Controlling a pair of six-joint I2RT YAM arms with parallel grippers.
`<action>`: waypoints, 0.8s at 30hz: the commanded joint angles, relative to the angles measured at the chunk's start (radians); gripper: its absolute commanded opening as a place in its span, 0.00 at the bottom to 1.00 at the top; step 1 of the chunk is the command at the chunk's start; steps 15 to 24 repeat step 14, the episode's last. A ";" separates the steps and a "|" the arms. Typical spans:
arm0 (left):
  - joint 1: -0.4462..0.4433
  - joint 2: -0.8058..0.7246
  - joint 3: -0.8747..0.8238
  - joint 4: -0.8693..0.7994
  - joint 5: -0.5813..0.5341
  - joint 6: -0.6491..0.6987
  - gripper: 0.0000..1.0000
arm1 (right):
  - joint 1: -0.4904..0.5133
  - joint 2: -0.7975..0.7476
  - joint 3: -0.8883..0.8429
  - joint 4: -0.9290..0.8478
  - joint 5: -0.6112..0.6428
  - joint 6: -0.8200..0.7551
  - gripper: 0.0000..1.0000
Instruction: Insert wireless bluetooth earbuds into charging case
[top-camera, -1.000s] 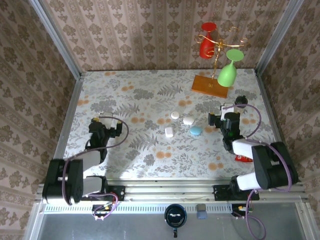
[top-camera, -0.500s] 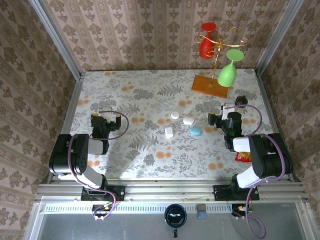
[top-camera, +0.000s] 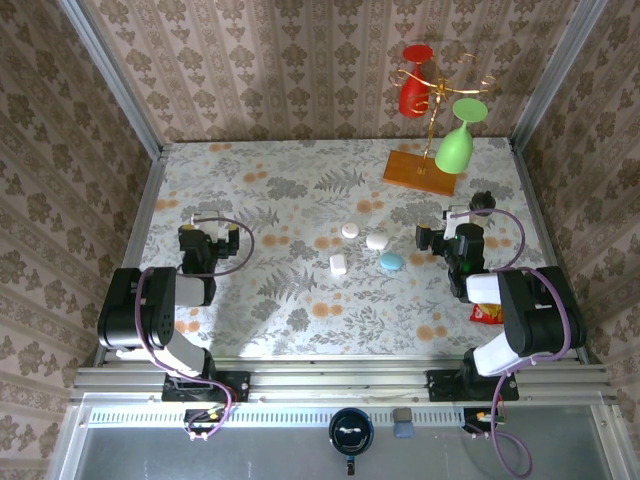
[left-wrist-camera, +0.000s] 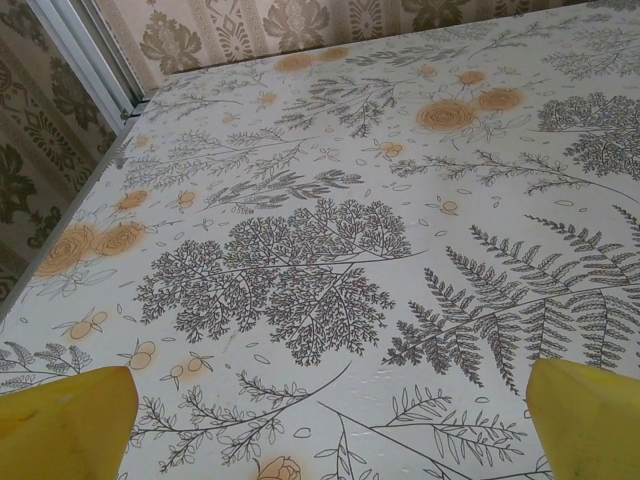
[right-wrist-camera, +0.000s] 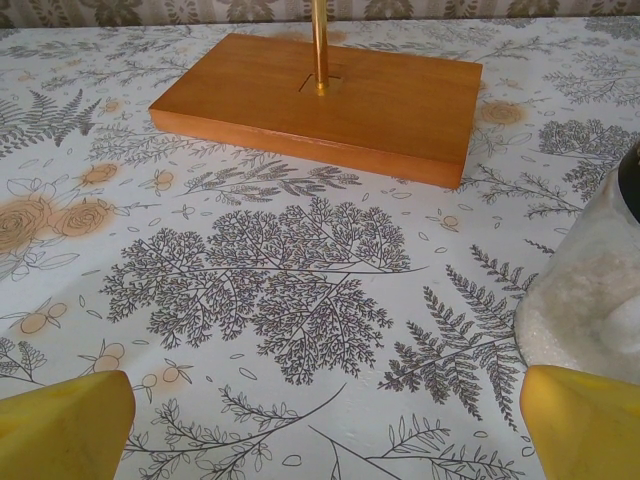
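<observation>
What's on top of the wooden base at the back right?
A gold rack rises from the wooden base, with a red glass and a green glass hanging upside down. The green glass hides part of the base's right end.

Left gripper (left-wrist-camera: 325, 428) and right gripper (right-wrist-camera: 322, 425) sit low, jaws apart.

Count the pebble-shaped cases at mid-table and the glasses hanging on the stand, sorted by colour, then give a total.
White cases: 3
Blue case: 1
Red glass: 1
Green glass: 1
Total: 6
</observation>
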 joint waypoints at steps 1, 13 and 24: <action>0.005 -0.003 0.017 -0.005 0.010 -0.021 1.00 | -0.008 0.009 0.020 0.032 -0.015 0.005 1.00; 0.006 -0.003 0.017 -0.004 0.011 -0.022 1.00 | -0.008 0.007 0.019 0.034 -0.012 0.003 1.00; 0.005 -0.003 0.015 -0.003 0.010 -0.021 1.00 | -0.008 0.007 0.020 0.034 -0.013 0.003 1.00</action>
